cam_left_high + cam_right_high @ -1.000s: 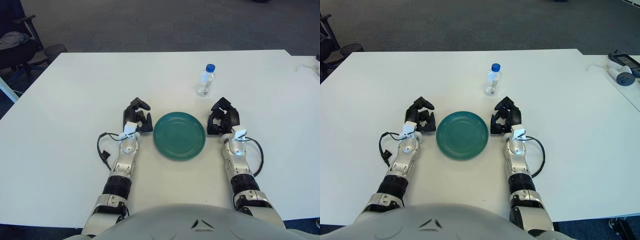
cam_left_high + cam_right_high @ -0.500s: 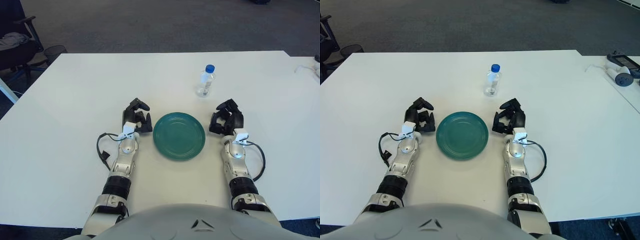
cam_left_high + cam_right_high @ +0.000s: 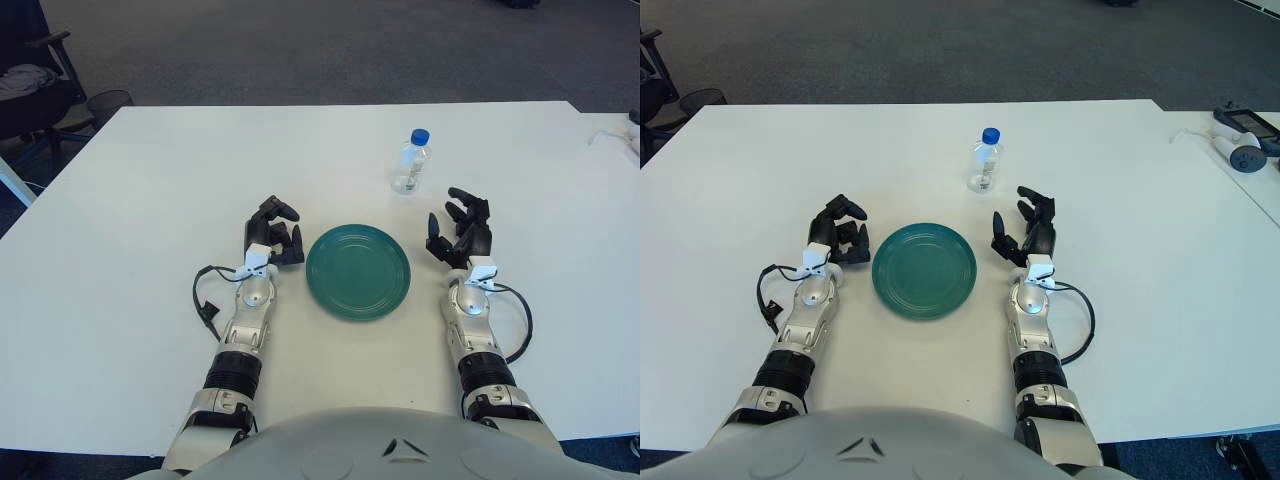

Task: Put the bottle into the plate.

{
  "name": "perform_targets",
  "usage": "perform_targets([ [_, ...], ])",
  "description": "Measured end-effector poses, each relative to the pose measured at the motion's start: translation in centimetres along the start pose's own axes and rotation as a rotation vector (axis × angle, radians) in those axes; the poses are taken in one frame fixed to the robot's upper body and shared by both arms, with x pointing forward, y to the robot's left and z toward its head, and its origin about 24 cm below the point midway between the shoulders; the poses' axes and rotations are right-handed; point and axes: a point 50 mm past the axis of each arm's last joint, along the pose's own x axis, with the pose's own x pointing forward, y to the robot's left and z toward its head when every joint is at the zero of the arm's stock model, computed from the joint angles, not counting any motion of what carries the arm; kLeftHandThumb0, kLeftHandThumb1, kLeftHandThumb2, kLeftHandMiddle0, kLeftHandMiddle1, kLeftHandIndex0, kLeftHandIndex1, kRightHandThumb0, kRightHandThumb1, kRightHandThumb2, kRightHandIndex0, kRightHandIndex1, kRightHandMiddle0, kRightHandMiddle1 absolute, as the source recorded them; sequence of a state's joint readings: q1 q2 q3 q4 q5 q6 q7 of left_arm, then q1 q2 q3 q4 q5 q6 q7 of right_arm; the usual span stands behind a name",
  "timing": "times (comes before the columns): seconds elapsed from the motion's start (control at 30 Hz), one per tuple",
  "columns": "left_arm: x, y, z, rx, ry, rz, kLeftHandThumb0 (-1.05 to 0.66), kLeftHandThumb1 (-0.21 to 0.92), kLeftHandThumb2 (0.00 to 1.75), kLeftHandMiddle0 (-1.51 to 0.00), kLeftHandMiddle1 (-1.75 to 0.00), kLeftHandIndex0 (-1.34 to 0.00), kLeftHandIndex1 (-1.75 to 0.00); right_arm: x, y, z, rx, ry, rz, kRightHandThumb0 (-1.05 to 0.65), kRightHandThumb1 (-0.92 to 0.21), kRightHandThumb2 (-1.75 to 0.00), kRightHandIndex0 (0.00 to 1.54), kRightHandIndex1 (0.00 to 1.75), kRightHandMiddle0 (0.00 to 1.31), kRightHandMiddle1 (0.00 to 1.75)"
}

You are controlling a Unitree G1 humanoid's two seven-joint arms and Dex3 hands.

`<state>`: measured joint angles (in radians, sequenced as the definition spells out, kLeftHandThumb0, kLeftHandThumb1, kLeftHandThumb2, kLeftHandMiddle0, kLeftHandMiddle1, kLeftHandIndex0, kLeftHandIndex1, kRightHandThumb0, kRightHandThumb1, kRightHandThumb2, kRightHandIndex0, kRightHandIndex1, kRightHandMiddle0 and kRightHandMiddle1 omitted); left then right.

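Note:
A small clear bottle (image 3: 411, 161) with a blue cap stands upright on the white table (image 3: 150, 200), behind and to the right of a round green plate (image 3: 358, 271). My right hand (image 3: 458, 231) is held a little above the table just right of the plate, its fingers spread open and empty, a short way in front of the bottle. My left hand (image 3: 273, 235) lies parked on the table just left of the plate with curled fingers, holding nothing.
A black office chair (image 3: 35, 80) and a waste basket (image 3: 110, 100) stand off the table's far left corner. Some small grey and white devices (image 3: 1240, 135) lie on a second table at the far right.
My right hand has opened its fingers from a curled pose and shifted slightly to the right. The left hand, bottle and plate have not moved.

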<state>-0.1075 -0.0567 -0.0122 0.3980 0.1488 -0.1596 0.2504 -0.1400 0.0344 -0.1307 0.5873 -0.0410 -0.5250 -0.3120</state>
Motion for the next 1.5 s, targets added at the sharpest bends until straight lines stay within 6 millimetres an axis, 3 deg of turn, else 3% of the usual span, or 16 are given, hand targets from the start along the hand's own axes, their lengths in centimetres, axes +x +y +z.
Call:
perform_targets([
  [0.33,0.0,0.0,0.0,0.018,-0.006,0.008,-0.57,0.10,1.59,-1.33,-1.75,-0.79,-1.75,0.1,0.0,0.0,-0.002,0.000,-0.017,-0.88,-0.77,-0.39,0.00,0.00,0.00,0.00],
  [0.93,0.3,0.0,-0.1,0.019,-0.004,0.012,-0.58,0.08,1.61,-1.33,-1.75,-0.81,-1.75,0.7,1.1,-0.1,-0.049,-0.001,0.032,-0.92,-0.79,-0.33,0.00,0.00,0.00,0.00],
  [1.5,0.7,-0.1,0.0,-0.007,-0.011,0.008,-0.55,0.13,1.54,-1.32,-1.75,-0.76,-1.75,3.5,5.4,0.0,-0.227,0.056,0.138,-1.04,-0.88,-0.19,0.00,0.00,0.00,0.00],
])
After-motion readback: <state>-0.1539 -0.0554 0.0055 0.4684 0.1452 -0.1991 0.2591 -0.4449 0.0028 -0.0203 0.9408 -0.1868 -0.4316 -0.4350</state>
